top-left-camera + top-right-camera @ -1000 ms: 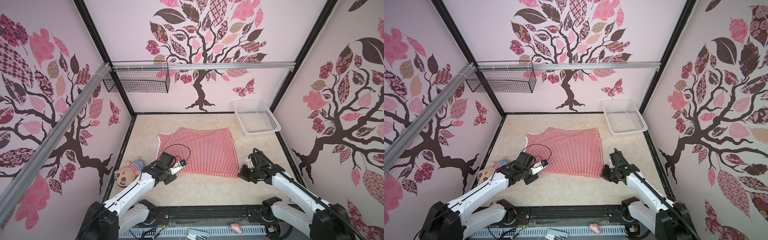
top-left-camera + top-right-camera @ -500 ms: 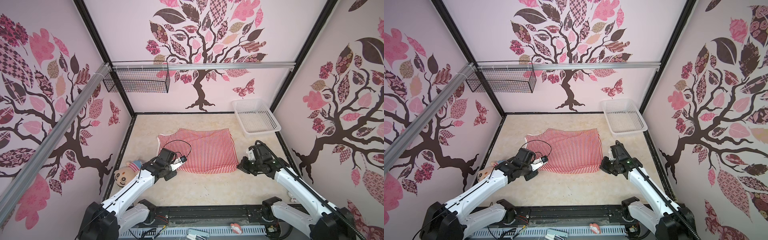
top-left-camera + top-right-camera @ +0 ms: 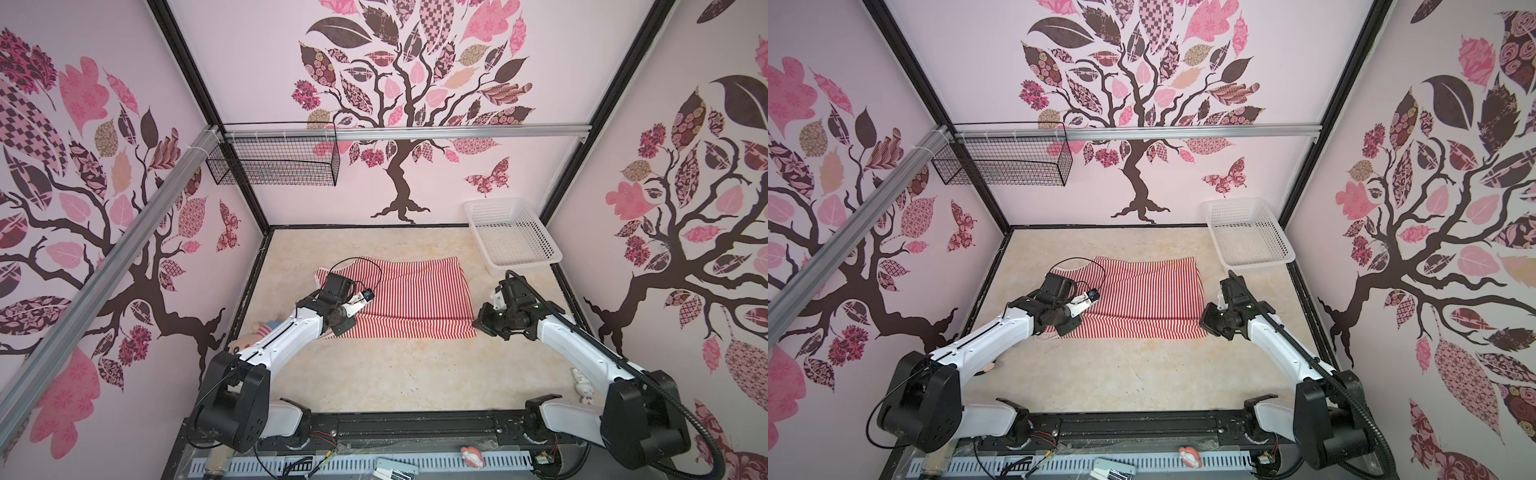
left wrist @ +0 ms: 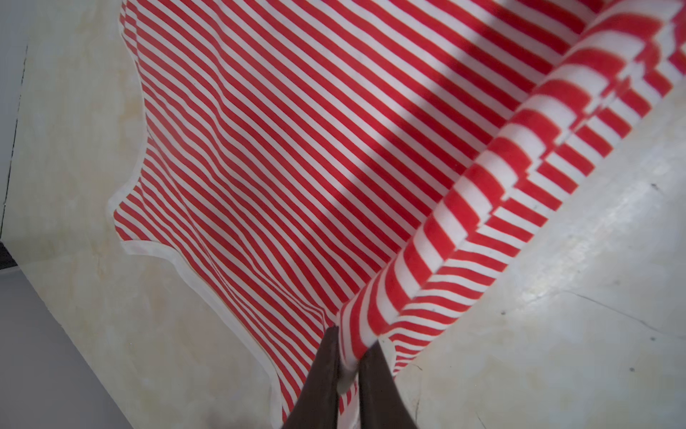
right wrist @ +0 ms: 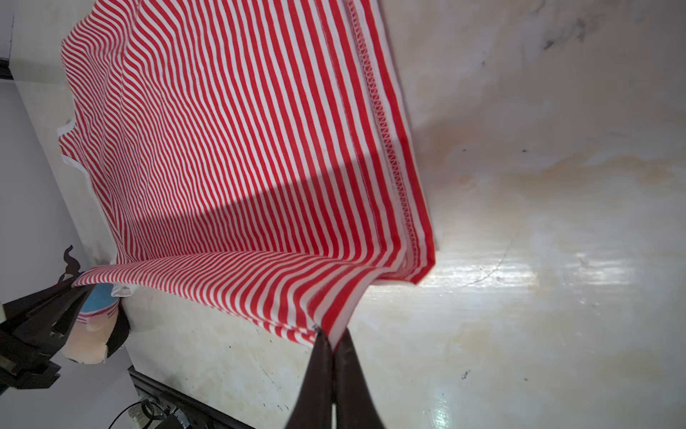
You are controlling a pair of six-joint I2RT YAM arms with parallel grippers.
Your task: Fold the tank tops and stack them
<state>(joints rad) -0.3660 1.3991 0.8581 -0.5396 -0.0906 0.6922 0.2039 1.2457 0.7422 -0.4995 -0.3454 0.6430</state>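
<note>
Top views: doll [image 3: 249, 337] under left arm [image 3: 286, 332]

Near edge of tank top [image 3: 409, 291] now folded over, by both grippers.

white basket [image 3: 512, 235] back right; wire basket [image 3: 272, 160] on rail; doll [image 3: 253, 336] left.

This was a staged robot test cell, not a home. Flat wall panels [image 3: 415, 50] printed with a pink-leafed tree were held in a black frame [image 3: 195, 83], with an aluminium rail [image 3: 457, 132] across the back. Two white arms [image 3: 286, 332] were bolted to a track [image 3: 415, 426] at the edge of the beige desk [image 3: 395, 374], with loose wiring [image 3: 291, 467] below it.
</note>
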